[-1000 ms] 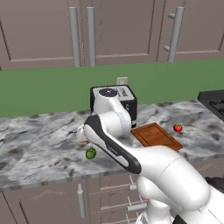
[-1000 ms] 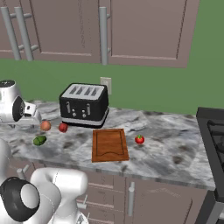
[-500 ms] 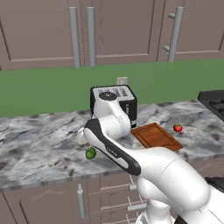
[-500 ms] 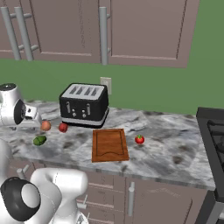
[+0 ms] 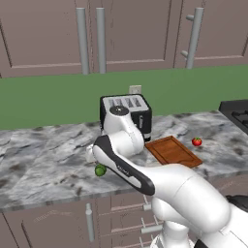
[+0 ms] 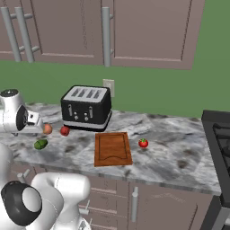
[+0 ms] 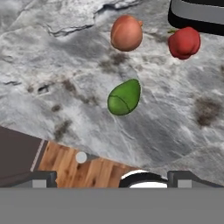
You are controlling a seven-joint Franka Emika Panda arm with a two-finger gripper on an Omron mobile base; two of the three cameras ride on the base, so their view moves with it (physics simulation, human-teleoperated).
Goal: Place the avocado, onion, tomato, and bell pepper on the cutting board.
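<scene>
- Four pieces of produce sit on the grey-veined marble countertop (image 6: 179,157), none of them on the flat reddish-brown wooden cutting board (image 6: 112,148) with its darker grooved border.
- Three of them cluster left of the board, in front of the black four-slot toaster (image 6: 86,108): the small green avocado (image 7: 124,97), nearest the counter's front edge, the round orange-tan onion (image 7: 126,33) and a lumpy red bell pepper (image 7: 184,43), which lies just beside the toaster's base.
- The onion and the pepper lie near each other but apart; the avocado lies apart from both.
- One small glossy red tomato (image 6: 143,143) with a green stem rests alone on the counter just right of the board, not touching it.
- The white arm's two-finger gripper (image 7: 111,179) hangs above the avocado with its dark fingertips (image 7: 40,179) spread wide and nothing between them.
- In the left base view, the avocado (image 5: 100,170) peeks out just under the arm's forearm.
</scene>
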